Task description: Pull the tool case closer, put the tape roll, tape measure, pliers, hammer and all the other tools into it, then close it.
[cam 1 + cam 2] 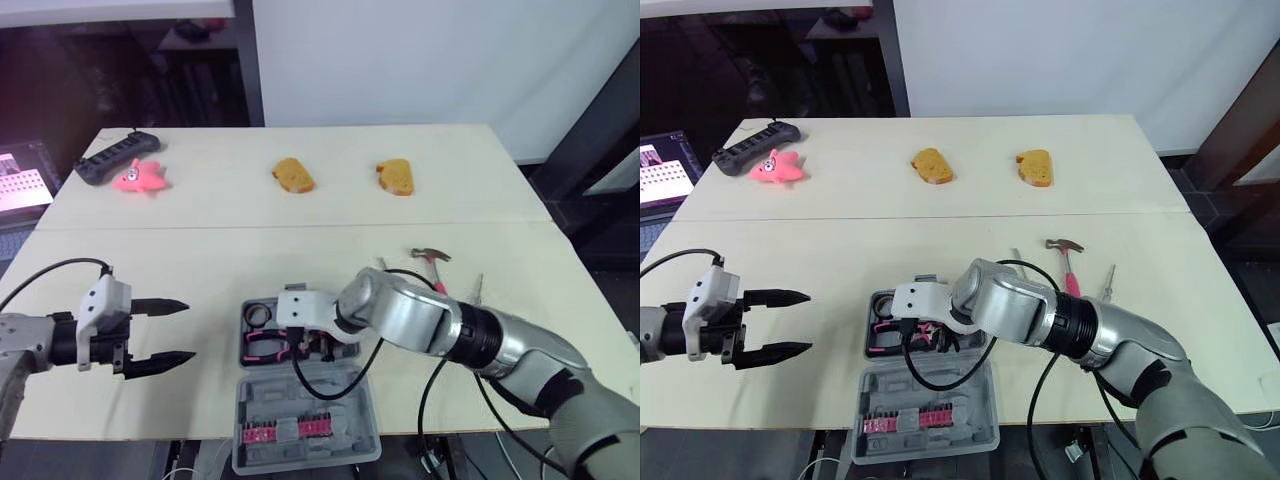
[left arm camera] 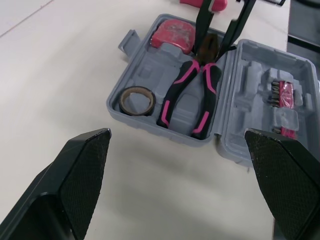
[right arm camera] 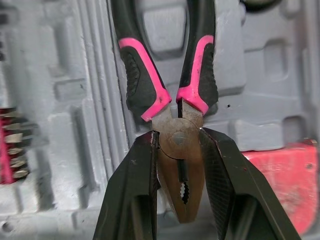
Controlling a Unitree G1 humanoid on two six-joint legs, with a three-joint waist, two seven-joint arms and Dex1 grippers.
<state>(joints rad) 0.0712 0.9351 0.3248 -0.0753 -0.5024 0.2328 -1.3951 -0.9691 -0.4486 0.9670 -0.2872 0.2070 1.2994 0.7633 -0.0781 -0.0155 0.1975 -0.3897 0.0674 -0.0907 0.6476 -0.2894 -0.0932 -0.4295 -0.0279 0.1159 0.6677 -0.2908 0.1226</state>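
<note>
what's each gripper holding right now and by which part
The right gripper grips the pliers by the metal head, around the pivot, with the handles lying in the tool case. The left gripper is open and empty.

Left bread piece [image 1: 293,175], right bread piece [image 1: 396,176] side by side, apart, near far edge of surface [image 1: 300,215]. Pink toy [image 1: 140,177] touching long black gadget [image 1: 115,158] at far left corner. Lit screen [image 1: 22,182] beyond left edge.

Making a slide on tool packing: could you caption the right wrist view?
Right tool grips the pink-handled pliers by the head, inside the grey tool case.
</note>
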